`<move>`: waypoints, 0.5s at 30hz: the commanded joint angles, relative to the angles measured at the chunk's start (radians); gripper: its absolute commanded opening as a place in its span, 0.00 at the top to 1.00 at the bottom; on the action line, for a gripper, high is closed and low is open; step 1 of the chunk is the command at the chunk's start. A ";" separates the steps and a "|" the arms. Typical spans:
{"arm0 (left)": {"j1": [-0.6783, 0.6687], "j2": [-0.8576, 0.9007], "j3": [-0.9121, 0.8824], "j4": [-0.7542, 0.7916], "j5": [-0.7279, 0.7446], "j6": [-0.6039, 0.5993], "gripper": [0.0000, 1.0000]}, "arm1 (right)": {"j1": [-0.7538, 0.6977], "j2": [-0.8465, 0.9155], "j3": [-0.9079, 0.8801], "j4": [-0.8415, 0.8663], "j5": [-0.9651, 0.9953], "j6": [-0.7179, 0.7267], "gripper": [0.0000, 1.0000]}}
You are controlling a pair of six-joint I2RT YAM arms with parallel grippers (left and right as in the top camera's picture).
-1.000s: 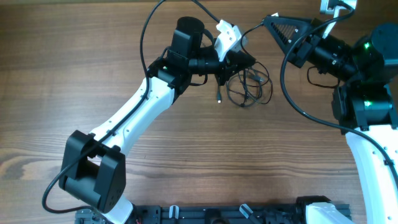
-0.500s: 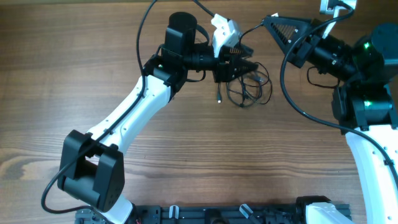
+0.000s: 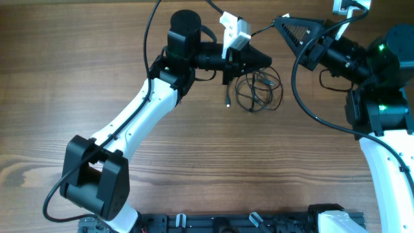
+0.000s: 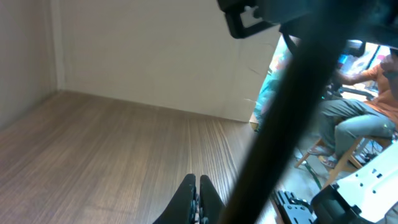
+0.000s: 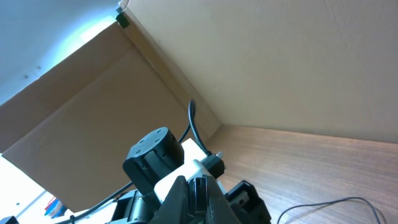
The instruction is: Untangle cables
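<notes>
The cables [image 3: 257, 90] were recorded as a loose coil on the table [image 3: 77, 71], at 6 o'clock just beside the left gripper [image 3: 265, 61], clenched shut, while the right gripper [image 3: 279, 21] held a cable; opening before lowering onto one outer loop was judged best.

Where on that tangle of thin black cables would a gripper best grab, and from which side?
Probably the loose strand ending in a small plug, which sticks out of the tangle of thin black cables at its left edge in the overhead view. It lies flat and apart from the loops, so coming straight down from above looks safest.
</notes>
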State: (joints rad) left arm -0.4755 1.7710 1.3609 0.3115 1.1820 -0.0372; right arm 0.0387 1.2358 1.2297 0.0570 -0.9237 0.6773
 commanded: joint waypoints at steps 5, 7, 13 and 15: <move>0.064 0.000 0.014 -0.010 -0.136 -0.084 0.96 | 0.003 0.004 0.021 -0.023 -0.017 -0.009 0.95; 0.095 0.000 0.014 -0.016 -0.136 -0.092 0.96 | 0.003 0.004 0.021 -0.039 0.000 -0.020 0.95; 0.194 -0.010 0.014 -0.016 -0.110 -0.133 0.96 | 0.003 0.004 0.021 -0.158 0.133 -0.054 0.95; 0.227 -0.018 0.014 -0.016 -0.071 -0.133 0.96 | 0.003 0.004 0.021 -0.230 0.222 -0.079 0.95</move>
State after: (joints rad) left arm -0.3012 1.7710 1.3609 0.2958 1.0836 -0.1375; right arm 0.0399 1.2362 1.2297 -0.1150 -0.8375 0.6487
